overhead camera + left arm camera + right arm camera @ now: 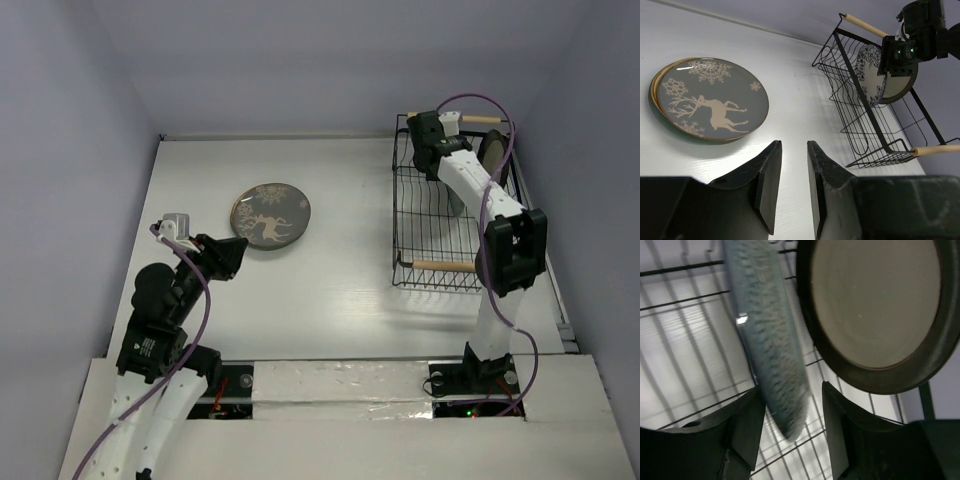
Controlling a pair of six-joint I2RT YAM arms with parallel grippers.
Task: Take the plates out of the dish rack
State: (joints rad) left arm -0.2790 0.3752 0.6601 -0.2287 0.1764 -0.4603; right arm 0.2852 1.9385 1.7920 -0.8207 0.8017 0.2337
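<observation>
The black wire dish rack [440, 235] stands at the right, also seen in the left wrist view [867, 125]. Two plates stand in it: a white one with dark floral ornament [870, 75] and a dark-rimmed cream one [901, 86]. My right gripper [436, 160] reaches into the rack's far end. It is open [790, 425], with the floral plate's rim [770, 345] between its fingers and the cream plate [875, 305] to the right. A stack of plates lies flat on the table [270, 216], topped by a grey-brown deer plate [710, 100]. My left gripper [792, 147] is open and empty, near the stack.
The rack has wooden rod handles at the near end [445, 266] and the far end [865, 25]. Walls enclose the white table [330, 280] on the left, back and right. The left arm's base sits at the near left [150, 350].
</observation>
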